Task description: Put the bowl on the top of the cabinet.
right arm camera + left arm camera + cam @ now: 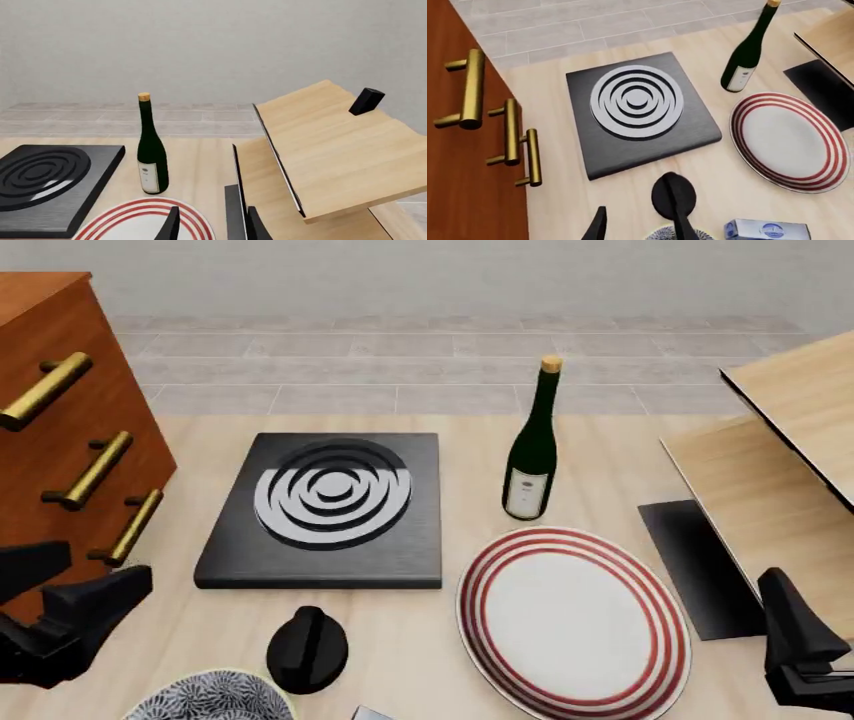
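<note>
Bowl (214, 696): upright on the counter (454, 620) at its near edge, mouth up, round, so no long axis.
Cabinet (67, 440): far left, handles facing the hob (327, 508).
Left claw (60, 615): open, beside the bowl.
Right claw (210, 225): open, to the right of the plate (574, 620).

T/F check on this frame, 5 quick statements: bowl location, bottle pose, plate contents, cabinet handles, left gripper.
1. The bowl already sits on top of the cabinet. False: it is on the table at the near edge.
2. The wine bottle stands upright. True.
3. The striped plate holds food. False: it is bare.
4. Three brass handles show on the cabinet front. True.
5. The left gripper is clamped on the bowl. False: its fingers stand apart with nothing between them, above the bowl's rim.
</note>
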{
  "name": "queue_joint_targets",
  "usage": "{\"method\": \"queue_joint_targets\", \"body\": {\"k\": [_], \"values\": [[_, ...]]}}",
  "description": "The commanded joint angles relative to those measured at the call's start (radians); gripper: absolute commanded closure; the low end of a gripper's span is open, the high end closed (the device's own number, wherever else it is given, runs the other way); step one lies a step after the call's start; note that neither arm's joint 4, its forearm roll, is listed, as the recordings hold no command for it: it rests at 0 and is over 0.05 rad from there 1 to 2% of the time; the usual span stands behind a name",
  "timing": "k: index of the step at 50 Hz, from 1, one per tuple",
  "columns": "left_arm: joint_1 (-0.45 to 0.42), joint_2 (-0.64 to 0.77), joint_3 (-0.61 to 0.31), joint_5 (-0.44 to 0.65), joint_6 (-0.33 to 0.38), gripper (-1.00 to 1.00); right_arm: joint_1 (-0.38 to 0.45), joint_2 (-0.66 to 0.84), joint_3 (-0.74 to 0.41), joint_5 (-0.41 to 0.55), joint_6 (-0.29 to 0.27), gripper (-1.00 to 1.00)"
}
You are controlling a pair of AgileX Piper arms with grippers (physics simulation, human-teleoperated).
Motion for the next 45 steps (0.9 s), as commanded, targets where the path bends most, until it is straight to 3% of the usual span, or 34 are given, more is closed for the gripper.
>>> {"method": "queue_joint_targets", "body": {"k": [1, 21, 37, 45], "values": [[-0.003, -0.018, -0.014, 0.087, -0.014, -1.0, 0.0, 0.0, 0.0, 0.0, 0.0, -1.0], [-0.029, -0.065, 0.133, 0.106, -0.087, -1.0, 0.0, 0.0, 0.0, 0.0, 0.0, -1.0], [-0.03, -0.077, 0.31, -0.002, -0.129, -1.0, 0.0, 0.0, 0.0, 0.0, 0.0, -1.0], [-0.033, -0.079, 0.354, -0.027, -0.141, -1.0, 0.0, 0.0, 0.0, 0.0, 0.0, -1.0]]}}
